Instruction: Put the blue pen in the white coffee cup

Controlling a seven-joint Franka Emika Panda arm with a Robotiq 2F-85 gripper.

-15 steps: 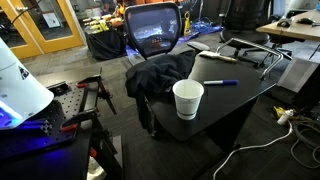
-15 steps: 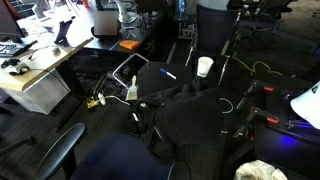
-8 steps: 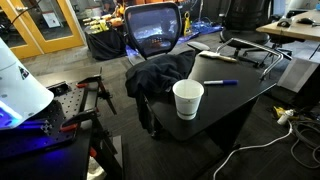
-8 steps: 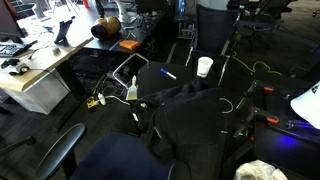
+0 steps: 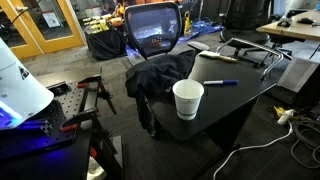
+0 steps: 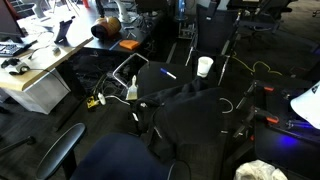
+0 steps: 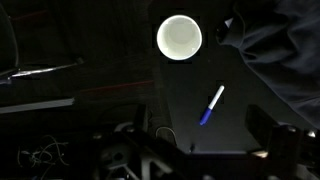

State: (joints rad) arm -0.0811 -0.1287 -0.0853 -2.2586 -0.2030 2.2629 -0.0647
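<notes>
Pen position decides the approach: in the wrist view the blue pen (image 7: pixel 211 105) lies flat on the dark tabletop (image 7: pixel 100 65), toward 12 o'clock from the hand (image 7: pixel 205 140), whose fingers stand apart and empty. Its long axis runs from 7 to 1 o'clock, so the hand probably has to turn to close across it. The white coffee cup (image 7: pixel 180 37) stands upright at 11 o'clock from the pen, apart from it.

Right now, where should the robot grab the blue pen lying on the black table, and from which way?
Best guess: grip the blue pen at the middle of its barrel, coming straight down and closing across its thin width. It lies flat on the black table, apart from the white coffee cup, so its top and long sides are free.
</notes>
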